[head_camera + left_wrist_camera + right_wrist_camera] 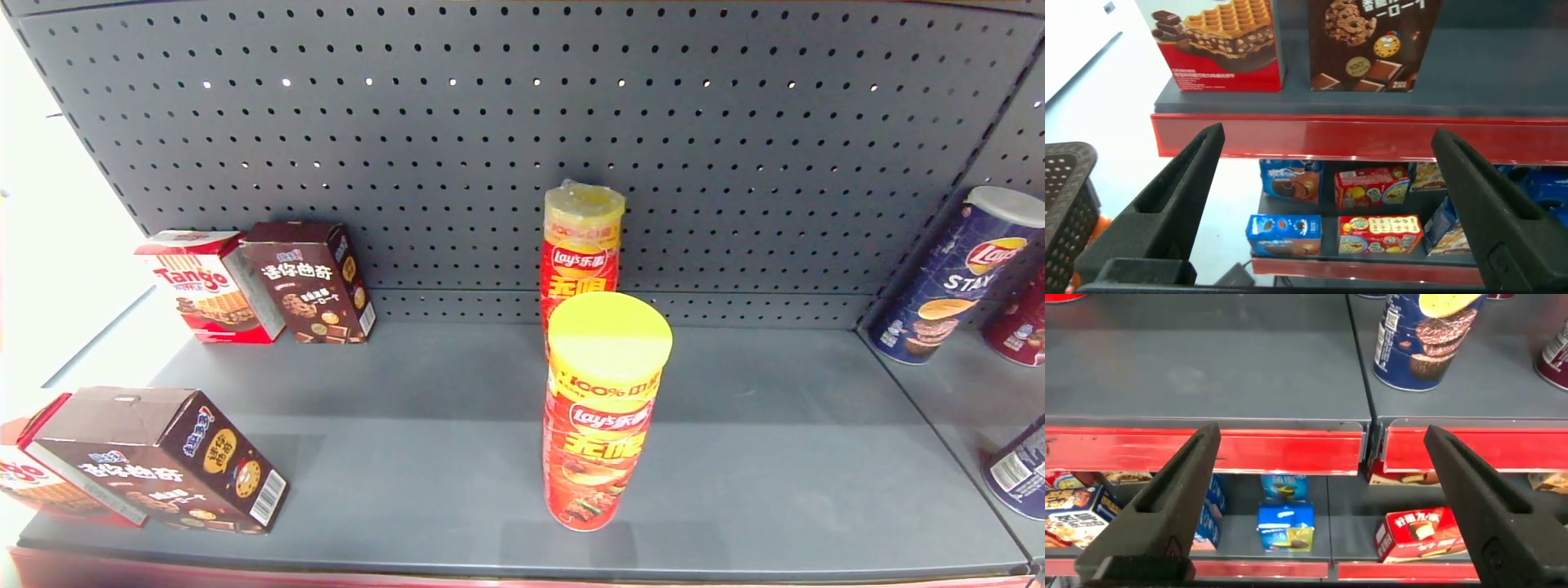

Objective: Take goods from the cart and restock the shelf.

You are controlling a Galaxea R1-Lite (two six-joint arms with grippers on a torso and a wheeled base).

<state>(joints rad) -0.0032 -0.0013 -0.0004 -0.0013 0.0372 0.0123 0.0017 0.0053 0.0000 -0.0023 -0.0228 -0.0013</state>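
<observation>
Two red chip cans with yellow lids stand upright mid-shelf, one at the front (pixel 604 408) and one behind it (pixel 581 245) by the pegboard. My left gripper (pixel 1328 139) is open and empty, below the shelf's red front edge (pixel 1355 135), under a red wafer box (pixel 1221 41) and a brown cookie box (pixel 1372 41). My right gripper (pixel 1323 434) is also open and empty, level with the red shelf edge (pixel 1282 449), with a blue chip can (pixel 1421 335) on the shelf above it. A dark mesh cart basket (pixel 1069 204) sits beside the left gripper.
At the shelf's back left stand a red wafer box (pixel 208 286) and a brown cookie box (pixel 310 282); another brown box (pixel 163 461) is at the front left. A few blue and dark red cans (pixel 955 278) stand in the neighbouring bay on the right. Lower shelves hold small snack boxes (pixel 1372 188).
</observation>
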